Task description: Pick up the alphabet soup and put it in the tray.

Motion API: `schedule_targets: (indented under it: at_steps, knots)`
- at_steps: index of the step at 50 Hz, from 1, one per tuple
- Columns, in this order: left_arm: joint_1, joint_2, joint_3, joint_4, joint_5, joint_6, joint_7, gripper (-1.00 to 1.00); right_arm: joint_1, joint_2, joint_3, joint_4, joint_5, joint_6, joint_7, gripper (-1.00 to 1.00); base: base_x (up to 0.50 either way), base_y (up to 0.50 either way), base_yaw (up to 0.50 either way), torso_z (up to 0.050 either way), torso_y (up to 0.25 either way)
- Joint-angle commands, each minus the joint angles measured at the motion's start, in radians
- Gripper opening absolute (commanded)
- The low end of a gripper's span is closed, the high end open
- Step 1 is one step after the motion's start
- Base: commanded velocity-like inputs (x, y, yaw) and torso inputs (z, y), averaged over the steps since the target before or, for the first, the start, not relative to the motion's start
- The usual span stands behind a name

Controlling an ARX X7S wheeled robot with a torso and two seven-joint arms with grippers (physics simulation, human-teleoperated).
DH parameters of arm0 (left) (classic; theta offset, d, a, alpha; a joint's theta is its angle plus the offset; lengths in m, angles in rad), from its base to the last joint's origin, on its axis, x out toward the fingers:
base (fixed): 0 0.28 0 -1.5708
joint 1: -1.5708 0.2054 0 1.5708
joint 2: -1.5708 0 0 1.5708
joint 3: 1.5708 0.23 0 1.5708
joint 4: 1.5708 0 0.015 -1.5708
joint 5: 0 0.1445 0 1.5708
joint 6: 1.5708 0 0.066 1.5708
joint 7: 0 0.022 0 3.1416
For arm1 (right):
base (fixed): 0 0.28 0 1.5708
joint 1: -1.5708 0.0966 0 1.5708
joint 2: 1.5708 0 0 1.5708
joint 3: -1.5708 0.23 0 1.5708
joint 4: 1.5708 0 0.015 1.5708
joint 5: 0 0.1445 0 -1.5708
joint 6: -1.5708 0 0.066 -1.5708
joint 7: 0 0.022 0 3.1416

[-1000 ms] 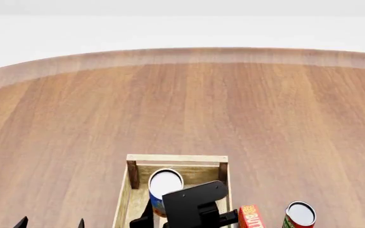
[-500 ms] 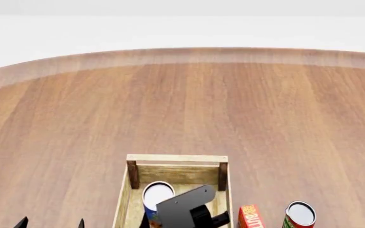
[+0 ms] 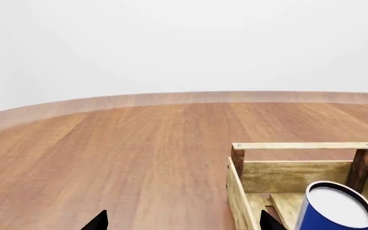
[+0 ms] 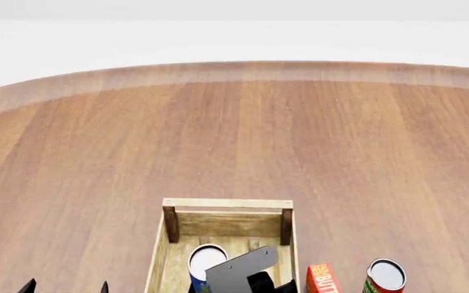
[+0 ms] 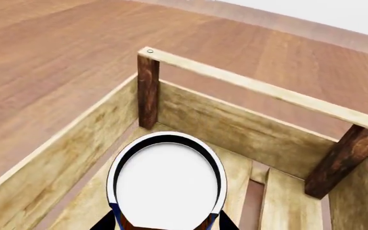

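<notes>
The alphabet soup, a blue-labelled can with a pale top, stands upright inside the tray, low between its plank walls. My right gripper is shut on the can, with a dark finger on each side. In the head view the can is in the tray at the bottom centre, partly hidden by my right wrist. The left wrist view shows the can in the tray. My left gripper is open and empty, left of the tray.
A red butter box and a red-and-green can stand just right of the tray. The round wooden table's far edge curves across the back, with a pale floor beyond.
My right gripper has moved down and a little nearer with the can, which sits lower in the tray than before. The left arm has not moved.
</notes>
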Motion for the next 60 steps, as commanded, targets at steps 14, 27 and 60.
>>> schedule_targets:
  at_steps: [14,27,60]
  knots:
    - [-0.002,-0.005,0.007,0.000,-0.005,0.001,-0.005,1.00,0.027,-0.019,-0.020,0.068,-0.011,-0.012,-0.013,-1.00,0.00,0.00,0.00,0.000,0.001]
    - [-0.005,-0.007,0.010,-0.002,-0.009,0.001,-0.007,1.00,0.037,-0.025,-0.039,0.102,0.000,-0.023,-0.022,-1.00,0.00,0.00,0.00,0.001,0.000]
    - [0.001,-0.015,0.018,0.009,-0.013,0.006,-0.017,1.00,-0.089,0.134,-0.038,-0.345,0.093,0.144,0.078,1.00,0.00,0.00,0.00,0.000,0.000]
